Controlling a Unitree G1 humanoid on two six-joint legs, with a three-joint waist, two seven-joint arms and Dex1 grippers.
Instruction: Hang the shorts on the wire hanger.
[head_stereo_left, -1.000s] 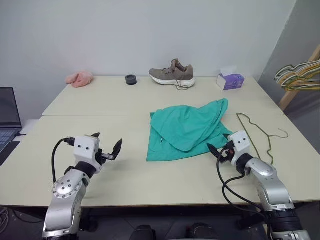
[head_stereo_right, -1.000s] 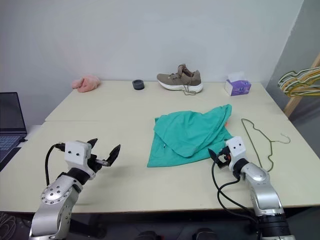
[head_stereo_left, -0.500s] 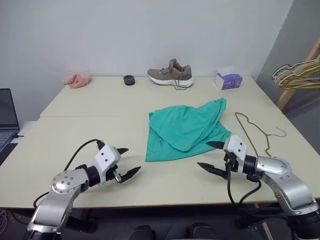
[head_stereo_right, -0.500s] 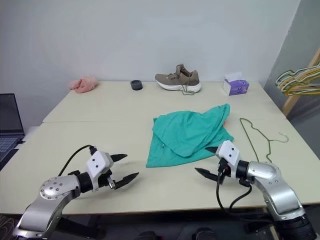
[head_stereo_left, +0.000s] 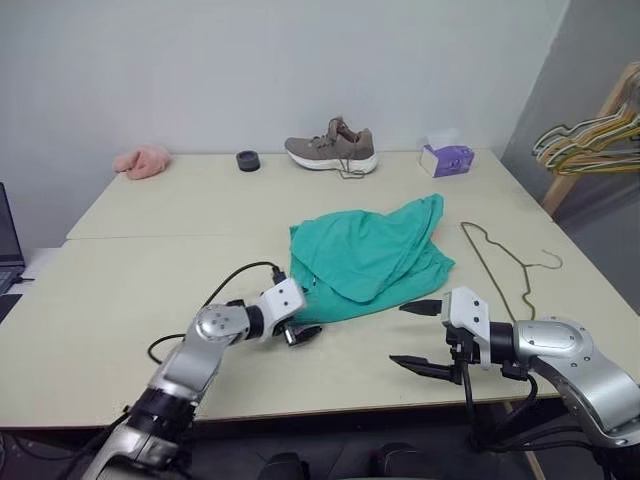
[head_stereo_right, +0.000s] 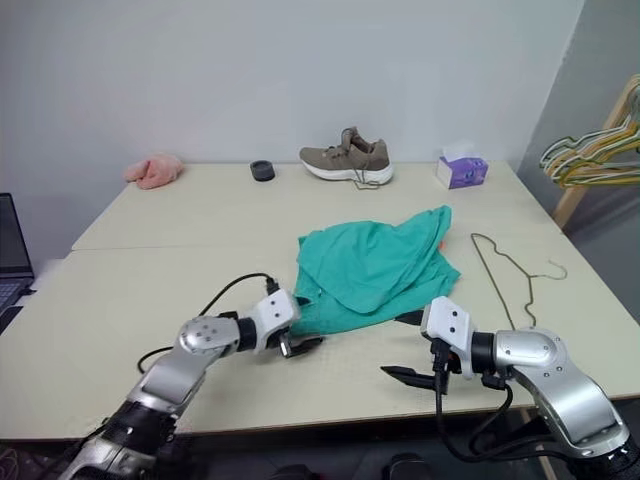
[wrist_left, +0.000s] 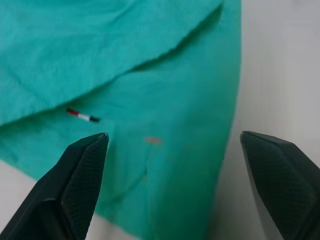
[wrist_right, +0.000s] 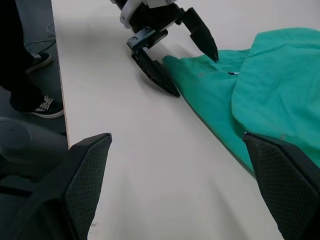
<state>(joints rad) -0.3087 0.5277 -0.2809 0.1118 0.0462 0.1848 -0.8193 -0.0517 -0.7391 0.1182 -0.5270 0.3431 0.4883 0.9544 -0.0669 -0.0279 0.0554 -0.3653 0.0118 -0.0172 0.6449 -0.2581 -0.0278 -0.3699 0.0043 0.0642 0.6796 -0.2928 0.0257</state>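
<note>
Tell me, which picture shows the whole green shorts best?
The left eye view: the shorts lie whole on the table, most of their edge showing. The right eye view shows much the same. The left wrist view shows one corner up close, and the right wrist view shows part of one side.

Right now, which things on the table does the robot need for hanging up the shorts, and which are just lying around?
For the job:
- shorts, green, crumpled mid-table
- wire hanger, flat beside them
- left end effector, open at the shorts' corner
- right end effector, open

Just lying about:
- shoe
- tissue box
- pink cloth
- small black ring
- coloured hangers on the rack
</note>
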